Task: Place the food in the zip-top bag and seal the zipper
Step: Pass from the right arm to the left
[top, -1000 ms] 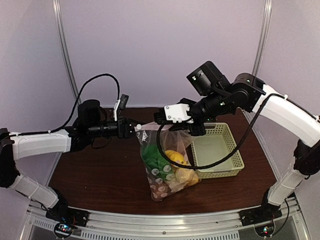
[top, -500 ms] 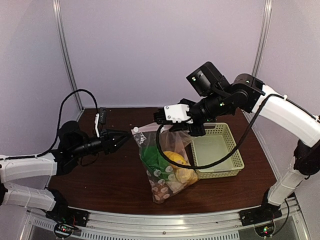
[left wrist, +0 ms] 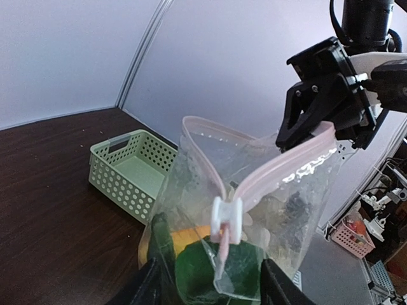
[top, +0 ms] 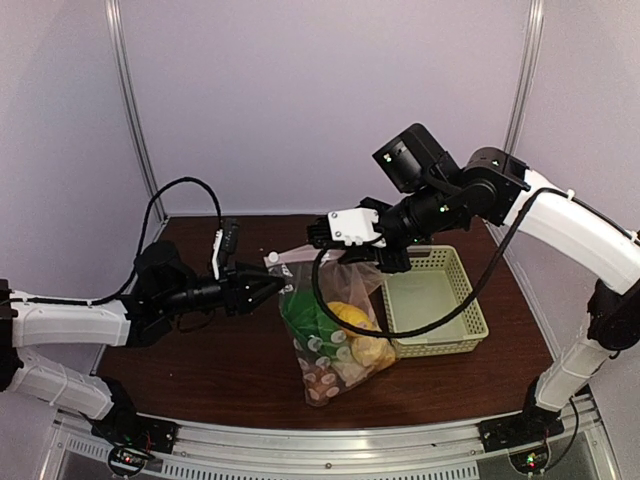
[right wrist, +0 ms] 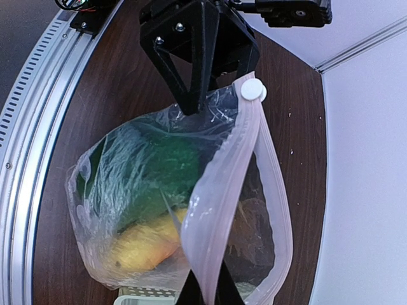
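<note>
Two grippers meet at the zip-top bag [top: 350, 275], which from above we see hanging above the table [top: 200, 360] just left of the basket [top: 440, 300], the food [top: 345, 320] inside it. The left gripper [top: 268, 290] reaches its upper corner; the right gripper [top: 320, 238] grips its top edge. At the left wrist, our jaws stand spread either side of the bag, under the white slider [left wrist: 227, 219]. At the right wrist, jaws pinch the zipper [right wrist: 222, 178] flat.

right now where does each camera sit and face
top external: high behind the near edge, facing the table; left end effector, right end effector show
left wrist: faces zip-top bag mouth, right end effector; left fingers low
right wrist: looks down the bag at left end effector; right fingers low
shared: both wrists see the slider
</note>
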`<state>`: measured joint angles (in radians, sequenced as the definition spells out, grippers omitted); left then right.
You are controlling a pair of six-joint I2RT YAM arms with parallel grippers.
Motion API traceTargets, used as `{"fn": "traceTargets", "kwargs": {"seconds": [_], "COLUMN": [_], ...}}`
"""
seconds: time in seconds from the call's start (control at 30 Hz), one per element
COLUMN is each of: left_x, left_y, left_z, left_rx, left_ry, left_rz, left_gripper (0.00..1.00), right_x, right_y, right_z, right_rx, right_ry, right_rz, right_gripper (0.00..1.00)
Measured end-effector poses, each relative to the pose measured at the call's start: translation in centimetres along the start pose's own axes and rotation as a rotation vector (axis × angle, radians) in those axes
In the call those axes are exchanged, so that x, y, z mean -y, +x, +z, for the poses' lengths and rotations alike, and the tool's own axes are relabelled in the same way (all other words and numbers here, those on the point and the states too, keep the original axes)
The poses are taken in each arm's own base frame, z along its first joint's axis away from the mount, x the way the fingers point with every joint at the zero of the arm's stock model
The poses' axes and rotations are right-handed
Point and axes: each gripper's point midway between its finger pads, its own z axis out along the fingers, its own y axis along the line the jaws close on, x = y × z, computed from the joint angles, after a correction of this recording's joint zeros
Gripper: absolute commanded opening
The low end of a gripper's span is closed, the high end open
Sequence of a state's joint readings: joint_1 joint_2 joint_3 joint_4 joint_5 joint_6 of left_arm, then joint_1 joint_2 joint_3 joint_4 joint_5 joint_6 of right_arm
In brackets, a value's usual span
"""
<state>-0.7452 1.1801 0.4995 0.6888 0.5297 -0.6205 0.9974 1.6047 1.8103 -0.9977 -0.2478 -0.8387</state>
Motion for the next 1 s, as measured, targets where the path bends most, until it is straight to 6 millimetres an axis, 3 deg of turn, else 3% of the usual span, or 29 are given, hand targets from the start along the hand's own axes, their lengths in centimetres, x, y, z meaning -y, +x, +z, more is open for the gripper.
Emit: {"fn": "traceTargets", "kwargs": {"seconds": [0.2,0.5,1.0], "left_x": [-0.6,-0.1,-0.3], "left_y": [0.2,-0.8,-0.9], "left_z": [1.3,1.4,2.1], "left_rx": [-0.010,0.033,0.042], "left_ry": [0.015,0.046,0.059], "left_rz": [-0.008,0.006,0.004], "left_gripper": [0.29,0.29,0.01], "right_x": [-0.1,-0.2,-0.5], "right_y": [0.0,0.2,0.3], "right_z": [0.0,0.2,0.4], "right_rx": [0.000,-0.006,-0.010], "right_ry": [-0.001,-0.007,-0.014], "right_rz": [-0.001,0.000,-0.001], "right_gripper": [0.05,0.05,0.05]}}
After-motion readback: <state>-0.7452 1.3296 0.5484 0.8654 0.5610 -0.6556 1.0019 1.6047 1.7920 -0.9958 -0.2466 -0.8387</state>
